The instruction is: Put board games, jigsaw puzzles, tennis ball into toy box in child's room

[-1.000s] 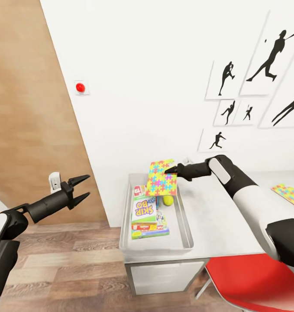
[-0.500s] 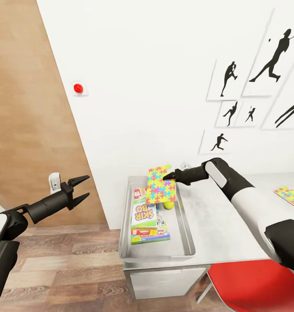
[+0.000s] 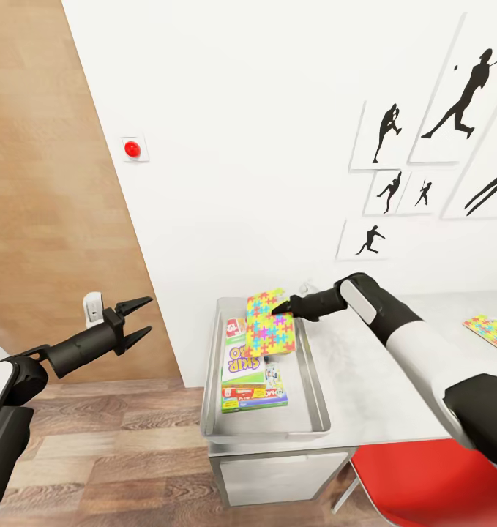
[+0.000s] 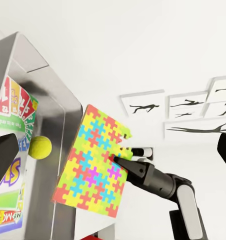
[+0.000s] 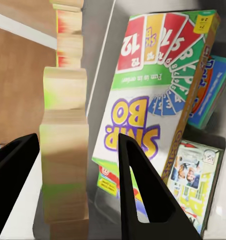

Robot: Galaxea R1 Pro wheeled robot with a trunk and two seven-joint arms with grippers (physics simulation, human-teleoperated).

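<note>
Now lower than 1 s ago: jigsaw puzzle (image 3: 269,323) pinched by right gripper (image 3: 283,307) over toy box (image 3: 312,399) | 3 board games (image 3: 244,360) inside | second puzzle (image 3: 490,328) remains on table (image 3: 380,380) | left gripper (image 3: 136,320) agape, idle.

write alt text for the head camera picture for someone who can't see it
The right gripper holds a colourful jigsaw puzzle upright over a grey toy box containing stacked board games. The left gripper hangs open over the wooden floor.
</note>
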